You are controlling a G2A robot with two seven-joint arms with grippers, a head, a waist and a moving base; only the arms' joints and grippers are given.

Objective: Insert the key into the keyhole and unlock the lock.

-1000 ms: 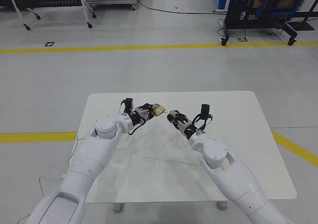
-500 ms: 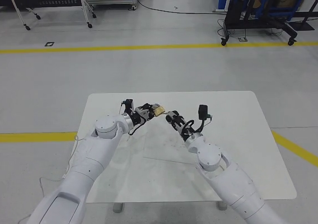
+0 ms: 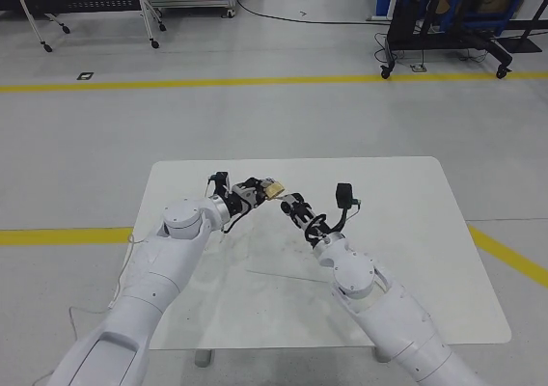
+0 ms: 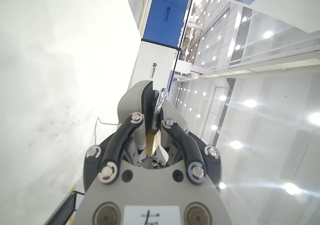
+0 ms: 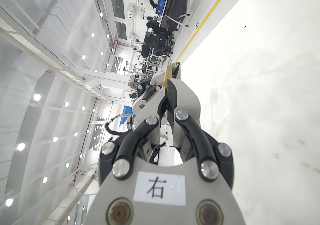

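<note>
- While hovering over surface [image 3: 409, 222], grips brass lock [image 3: 273, 189] tight in L end effector [image 3: 260, 189], shackle [image 4: 160, 101] betw. fingers [image 4: 132, 103].
- Pinches R end effector [image 3: 289, 201] closed, tip just beside lock; can't tell what, if anything, is held.

Brass-yellow lock [image 3: 272, 189], white table [image 3: 428, 222]

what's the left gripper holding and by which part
The brass lock, pinched in the left gripper, apparently by its silver shackle end; the body sits by the fingertips.
</note>
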